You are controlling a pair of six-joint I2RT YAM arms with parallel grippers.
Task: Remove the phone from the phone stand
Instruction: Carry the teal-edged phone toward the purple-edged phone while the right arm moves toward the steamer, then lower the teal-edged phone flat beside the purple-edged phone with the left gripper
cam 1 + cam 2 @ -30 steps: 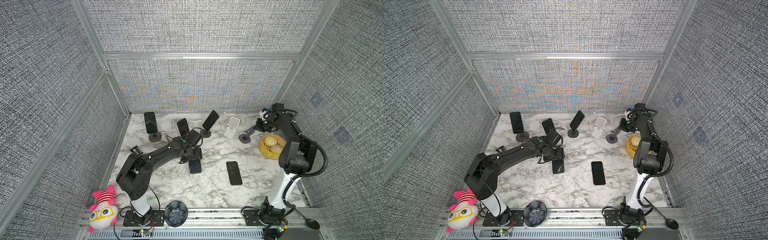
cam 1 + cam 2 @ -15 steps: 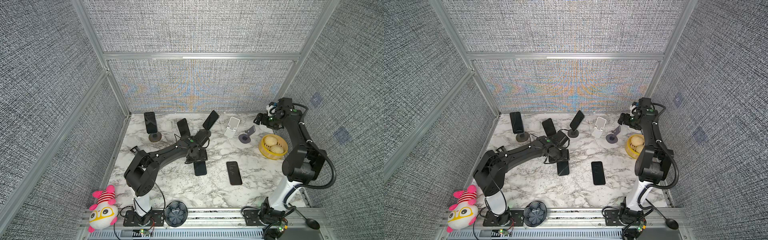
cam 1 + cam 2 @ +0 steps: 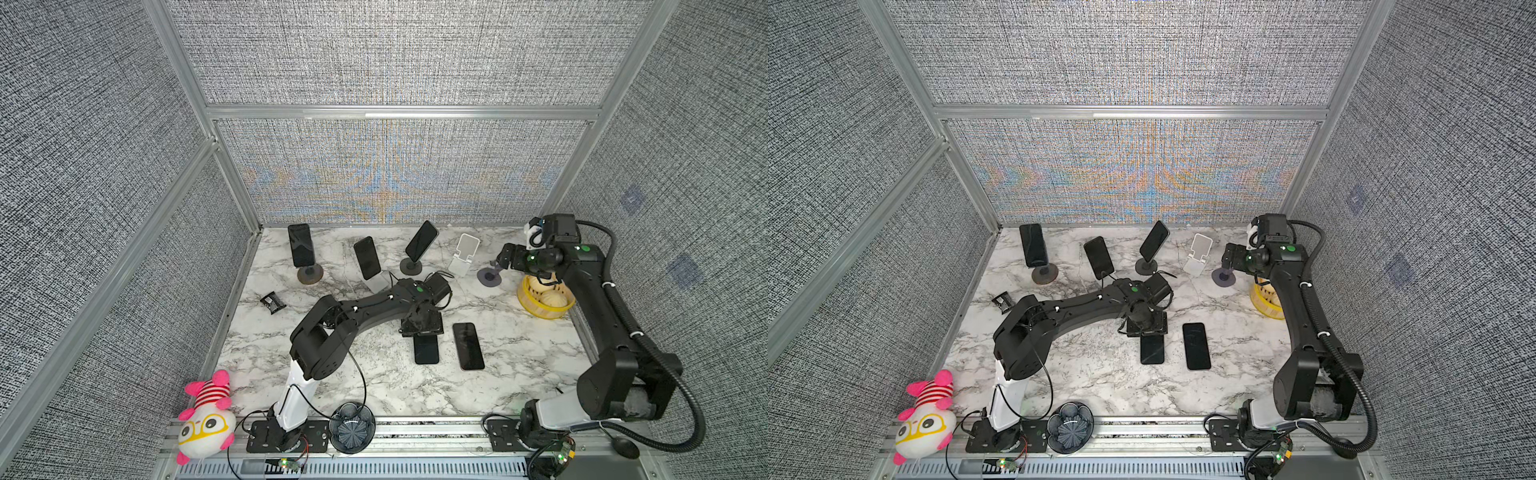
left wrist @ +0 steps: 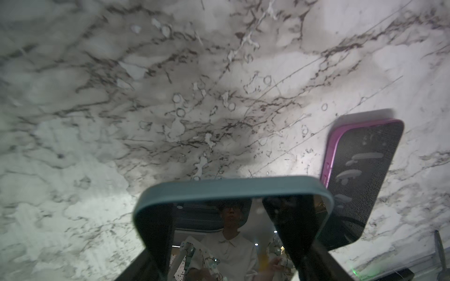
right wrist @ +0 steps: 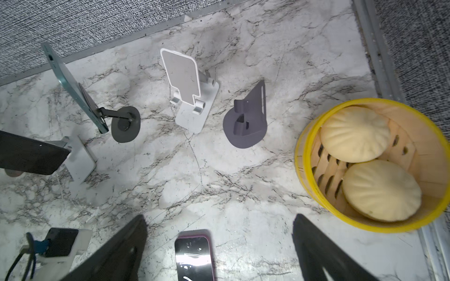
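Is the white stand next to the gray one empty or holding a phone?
Empty: the white stand shows a bare plate, with nothing resting on its ledge.

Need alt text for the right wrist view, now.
The open right claw hangs over a marble table, facing a white plastic phone stand and a dark grey phone stand, both empty. Beside them, a yellow-rimmed bamboo steamer holds two pale buns.

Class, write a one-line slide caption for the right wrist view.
Open right gripper facing an empty white stand, an empty grey stand and a basket holding two buns.
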